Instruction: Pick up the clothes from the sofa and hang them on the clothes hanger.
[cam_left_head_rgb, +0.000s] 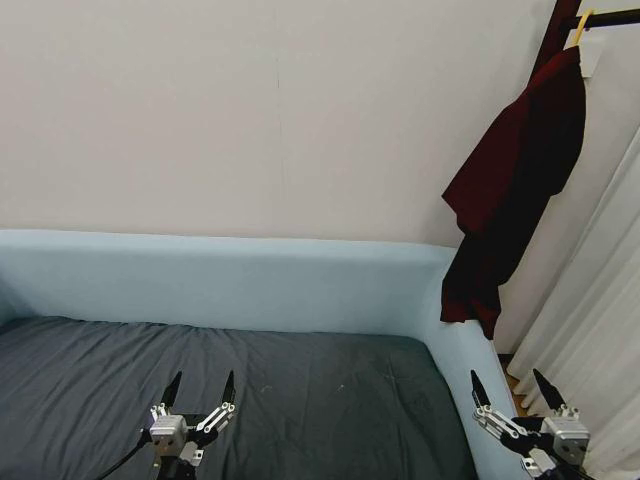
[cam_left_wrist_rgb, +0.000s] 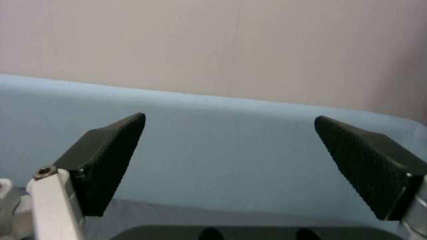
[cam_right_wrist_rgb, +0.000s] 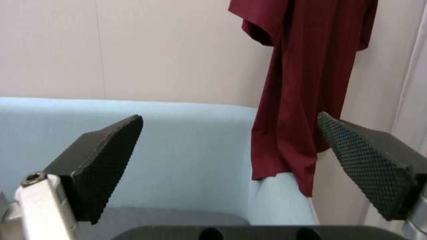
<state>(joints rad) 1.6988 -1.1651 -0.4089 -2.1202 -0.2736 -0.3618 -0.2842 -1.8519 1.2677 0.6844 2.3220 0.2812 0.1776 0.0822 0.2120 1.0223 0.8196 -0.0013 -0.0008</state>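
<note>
A dark red shirt (cam_left_head_rgb: 520, 180) hangs on a yellow hanger (cam_left_head_rgb: 580, 25) from a dark rack pole at the upper right, draping past the sofa's right arm. In the right wrist view the same shirt (cam_right_wrist_rgb: 300, 75) hangs ahead. My left gripper (cam_left_head_rgb: 200, 390) is low over the dark seat cushion, open and holding nothing. My right gripper (cam_left_head_rgb: 512, 388) sits low by the sofa's right arm, open and holding nothing. The left wrist view has my left gripper (cam_left_wrist_rgb: 230, 150) open toward the light blue backrest (cam_left_wrist_rgb: 220, 150).
The light blue sofa (cam_left_head_rgb: 220, 280) has a dark grey seat cushion (cam_left_head_rgb: 250, 400) with no clothes on it. A white curtain (cam_left_head_rgb: 600, 330) hangs at the right. A plain wall (cam_left_head_rgb: 250, 110) rises behind the sofa.
</note>
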